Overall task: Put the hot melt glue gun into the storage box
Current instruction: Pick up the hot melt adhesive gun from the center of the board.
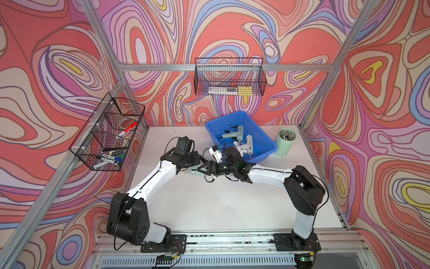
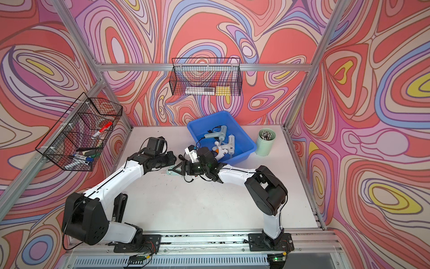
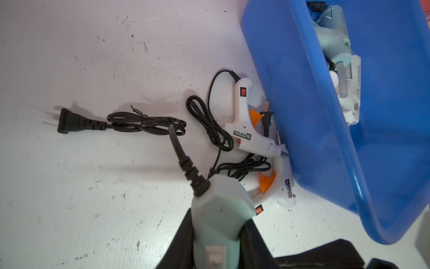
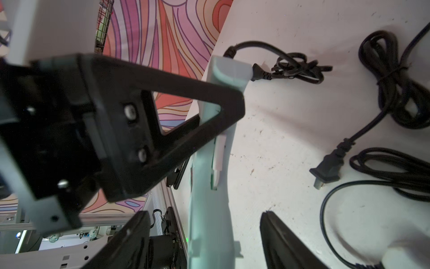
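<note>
— While the mint glue gun point(image 3: 218, 209) hangs in my left fingers point(image 3: 181, 240), tell me what you make of the grip.

— Left fingers are clamped across the handle, near its cord end. Right fingers point(image 4: 279, 244) stand apart on either side of the body. A gap shows on each side, so they grip nothing.

— Where does that leave the gun?

— It looks lifted off the tabletop point(image 3: 93, 69), between the two arms. It is near the blue box point(image 1: 265, 153) but outside it. Its cord point(image 3: 144, 121) bundle and plug point(image 3: 67, 121) lie on the tabletop.

— How will it handle, do you reckon?

— Light, I'd judge. The plastic shell looks stiff and smooth, so it could swivel in a narrow pinch. The cord is the nuisance: it is limp and tied in a bundle. It is likely to drag and catch the box rim, or the two white guns point(image 3: 246, 130) lying beside the box.

— So where do I take hold?

— I'd pinch the flat sides of the body, mid-length, clear of the nozzle end. Then carry it high enough for the plug to clear the rim.
</note>
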Controlling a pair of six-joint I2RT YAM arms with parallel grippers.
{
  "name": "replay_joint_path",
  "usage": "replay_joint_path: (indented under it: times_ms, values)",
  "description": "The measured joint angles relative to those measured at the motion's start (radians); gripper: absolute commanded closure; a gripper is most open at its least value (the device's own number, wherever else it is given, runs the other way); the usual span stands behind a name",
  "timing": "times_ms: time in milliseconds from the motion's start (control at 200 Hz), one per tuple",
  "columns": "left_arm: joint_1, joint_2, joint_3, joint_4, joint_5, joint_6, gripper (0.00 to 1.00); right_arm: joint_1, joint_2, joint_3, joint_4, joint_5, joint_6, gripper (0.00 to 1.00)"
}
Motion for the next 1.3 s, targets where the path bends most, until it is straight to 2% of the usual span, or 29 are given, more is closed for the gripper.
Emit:
replay_joint_path:
  times_ms: [90,310,486,521,571,636,721,876,1052,1297]
  values:
    - [0.000,-0.008,0.002,0.006,0.001,-0.003,1.00,0.002,0.010,0.007,0.003,0.001,0.001,0.34]
    - [0.000,-0.026,0.009,0.013,0.009,-0.006,1.00,0.002,0.014,0.025,0.004,0.009,0.004,0.57]
    - [0.000,-0.028,0.010,0.018,0.013,-0.012,0.99,0.003,0.014,0.039,0.000,0.013,0.010,0.86]
    - [0.001,-0.029,0.010,0.020,0.016,-0.015,0.88,0.001,0.014,0.039,0.000,0.012,0.009,0.93]
    - [0.001,-0.029,0.010,0.024,0.015,-0.018,0.62,0.001,0.014,0.040,-0.003,0.013,0.012,1.00]
    - [0.001,-0.029,0.010,0.024,0.016,-0.018,0.31,0.002,0.014,0.040,-0.006,0.015,0.007,1.00]
    - [0.002,-0.035,0.011,0.029,0.018,-0.024,0.02,0.002,0.011,0.040,-0.035,0.024,-0.008,1.00]
    - [0.002,-0.093,0.019,0.028,0.018,-0.025,0.01,0.002,-0.040,0.043,-0.128,0.055,-0.048,1.00]
    - [0.002,-0.253,0.019,0.031,0.002,-0.025,0.01,0.002,-0.145,0.096,-0.229,0.100,-0.106,1.00]
    - [0.002,-0.455,0.018,0.035,-0.092,-0.022,0.01,-0.018,-0.272,0.230,-0.335,0.180,-0.203,1.00]
